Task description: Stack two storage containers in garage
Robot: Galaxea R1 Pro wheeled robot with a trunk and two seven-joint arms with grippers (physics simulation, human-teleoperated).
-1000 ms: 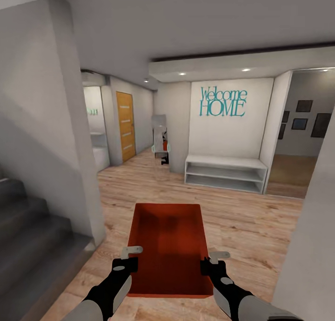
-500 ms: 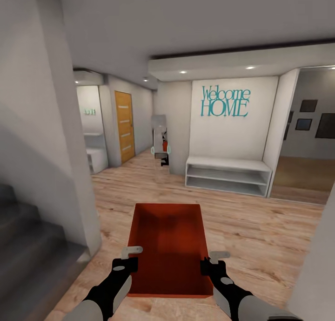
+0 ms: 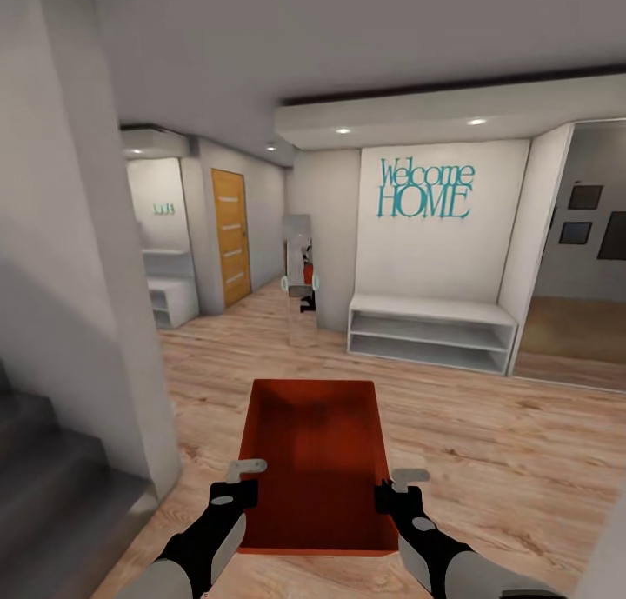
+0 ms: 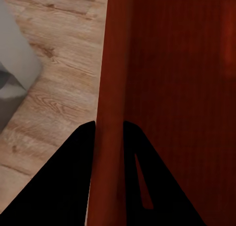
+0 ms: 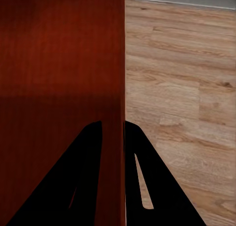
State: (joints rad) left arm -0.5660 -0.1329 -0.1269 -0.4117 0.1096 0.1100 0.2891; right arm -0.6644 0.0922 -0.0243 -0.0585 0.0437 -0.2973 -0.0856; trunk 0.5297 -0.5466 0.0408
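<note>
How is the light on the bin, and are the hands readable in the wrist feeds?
Head view: storage container evenly lit, interior shaded darker toward the near end. Left wrist view: left hand a flat black silhouette straddling the wall. Right wrist view: right hand likewise, detail lost.

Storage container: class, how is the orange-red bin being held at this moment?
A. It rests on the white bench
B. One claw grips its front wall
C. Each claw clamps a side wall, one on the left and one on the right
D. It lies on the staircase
C: the left claw and right claw each straddle a side wall of the storage container, carried above the wood floor.
</note>
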